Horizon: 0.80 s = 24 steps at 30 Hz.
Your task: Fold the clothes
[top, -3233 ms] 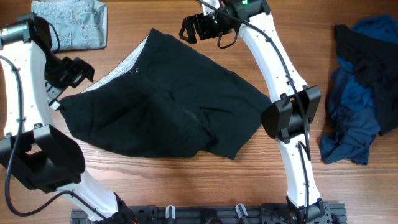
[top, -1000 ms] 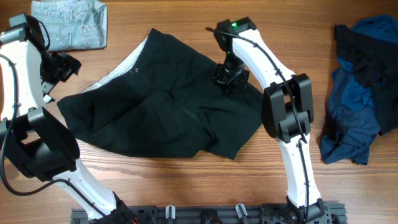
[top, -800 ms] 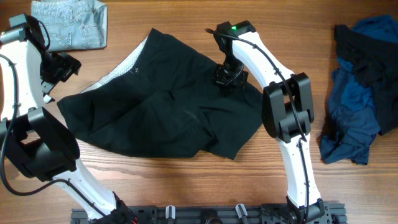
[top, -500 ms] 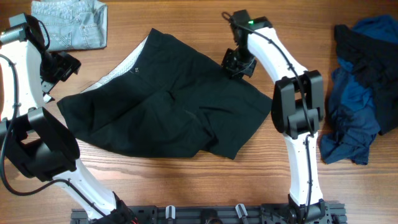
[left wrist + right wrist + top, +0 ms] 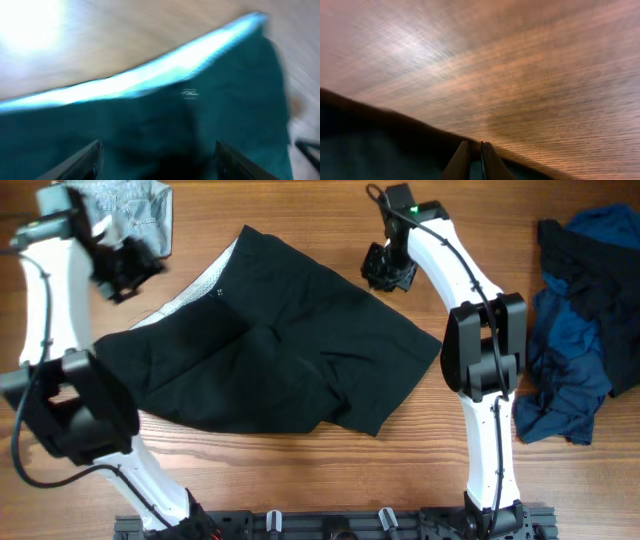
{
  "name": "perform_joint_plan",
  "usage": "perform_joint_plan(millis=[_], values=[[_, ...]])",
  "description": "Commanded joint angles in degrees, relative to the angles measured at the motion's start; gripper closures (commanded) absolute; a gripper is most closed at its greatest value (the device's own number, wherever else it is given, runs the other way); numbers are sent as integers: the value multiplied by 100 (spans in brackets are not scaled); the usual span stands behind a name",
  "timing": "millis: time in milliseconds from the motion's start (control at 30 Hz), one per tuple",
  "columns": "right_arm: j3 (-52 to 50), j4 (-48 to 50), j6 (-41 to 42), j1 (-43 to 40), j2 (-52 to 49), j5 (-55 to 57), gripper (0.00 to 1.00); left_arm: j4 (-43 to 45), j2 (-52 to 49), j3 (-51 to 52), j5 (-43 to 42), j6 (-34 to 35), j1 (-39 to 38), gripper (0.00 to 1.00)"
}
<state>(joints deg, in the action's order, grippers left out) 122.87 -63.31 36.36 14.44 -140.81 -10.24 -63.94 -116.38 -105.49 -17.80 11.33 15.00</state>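
Shorts (image 5: 270, 350), long axis diagonal: waistband (image 5: 190, 285) upper-left, leg hems (image 5: 400, 385) lower-right.

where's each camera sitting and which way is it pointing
Overhead: above the table, facing down on the shorts; left gripper and right gripper show.
Left wrist: looking down at the shorts' pale lining, blurred; left gripper open.
Right wrist: low, facing along the table past the shorts' edge; right gripper closed.
All three share the shorts.

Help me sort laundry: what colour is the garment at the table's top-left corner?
The garment is faded light-blue denim; overhead view shows it best.
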Motion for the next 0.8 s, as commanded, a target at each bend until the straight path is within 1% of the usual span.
perform_joint_plan(millis=[0,67,100,133,267,367,467,567,633,767], values=[[743,-219,-35,-315,258,328,91,564,-63,26,-531,-516,-809,61],[1040,-531,-44,-448,393,629,94,970,-63,26,-459,-509,-1178,83],[1165,-745,-85,-525,466,721,96,1224,-63,26,-409,-490,-1384,91],[1211,-903,-179,-577,522,723,96,1368,-63,26,-369,-487,-1506,96],[1204,-1738,-188,-660,573,584,96,1801,-66,26,125,-444,-2081,96],[1099,-2347,-164,-634,566,216,96,1794,-173,28,807,-448,-2439,96],[1088,-2894,11,-549,566,118,96,1720,-407,28,935,-450,-2605,96],[1060,-2885,-33,-450,573,-369,96,1582,-662,26,933,-450,-2625,96],[1051,-2885,87,-382,570,-662,96,1478,-776,26,935,-457,-2625,96],[855,-2885,315,-243,570,-568,96,1467,-881,28,931,-566,-2643,96]])
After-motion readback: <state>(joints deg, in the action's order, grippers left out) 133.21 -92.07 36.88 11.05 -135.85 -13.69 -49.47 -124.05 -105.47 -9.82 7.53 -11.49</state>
